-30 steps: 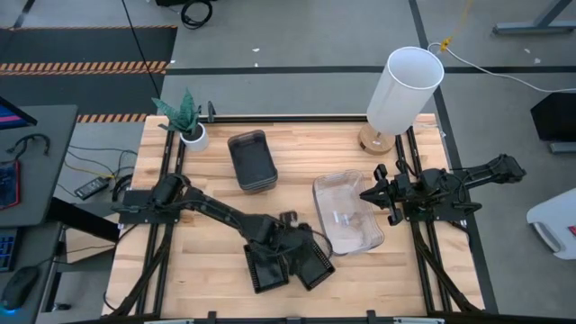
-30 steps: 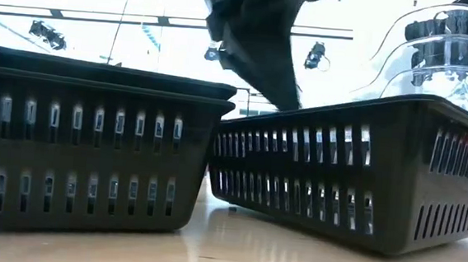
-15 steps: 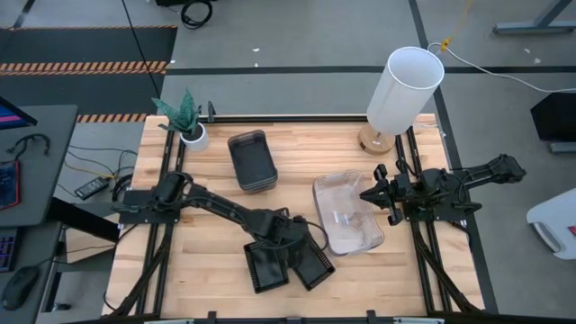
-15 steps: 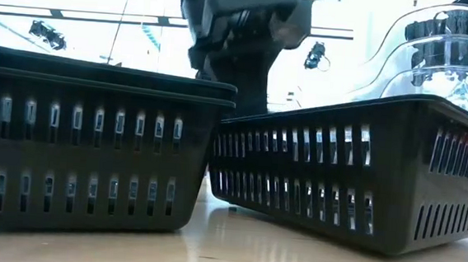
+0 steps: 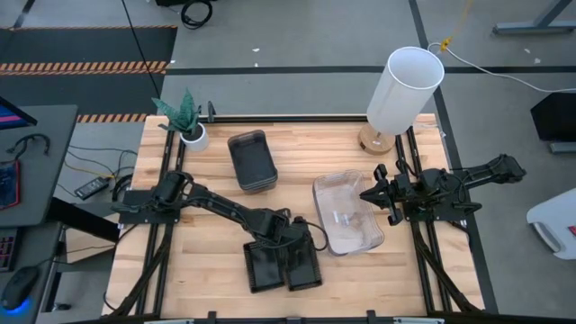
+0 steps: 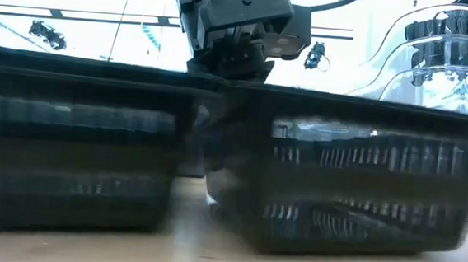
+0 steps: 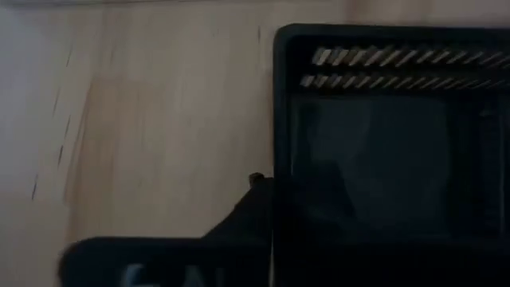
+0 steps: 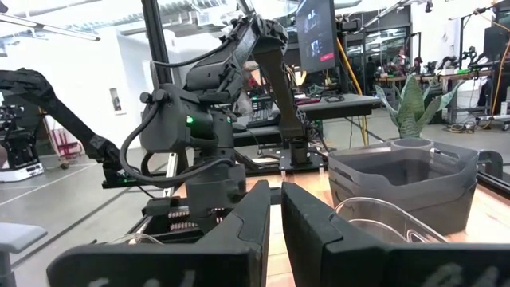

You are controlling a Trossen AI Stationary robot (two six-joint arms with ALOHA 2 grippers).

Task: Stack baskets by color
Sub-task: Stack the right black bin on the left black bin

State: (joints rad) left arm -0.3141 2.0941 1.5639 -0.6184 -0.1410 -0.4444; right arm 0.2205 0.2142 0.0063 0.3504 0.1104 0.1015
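Note:
Two black mesh baskets stand side by side near the table's front edge: the left one [image 5: 265, 267] [image 6: 68, 144] and the right one [image 5: 305, 265] [image 6: 355, 172]. My left gripper [image 5: 293, 241] [image 6: 232, 69] is shut on the right one's rim at its far end. A smoky-grey stack of baskets [image 5: 252, 160] sits at the back. The clear stack [image 5: 346, 214] sits right of centre. My right gripper [image 5: 367, 195] [image 8: 275, 231] waits shut beside the clear stack and touches nothing. My left gripper holds the right black basket by its rim [image 7: 276, 171], near the far left corner. One finger [image 7: 243, 223] stands outside the wall; the other is lost in the dark inside. The fingers slant down from the far left. The basket sits level, beside the other black basket.
A small potted plant [image 5: 186, 121] stands at the far left corner, a tall white cylinder [image 5: 405, 90] at the far right. Bare wood [image 5: 202, 243] lies left of the black baskets, and more between them and the grey stack.
My left gripper has sunk onto the right black basket's far rim. That basket lay slanted, its near end swung toward the table's right; it has turned about on the table and now lies parallel to the left black basket, close against it.

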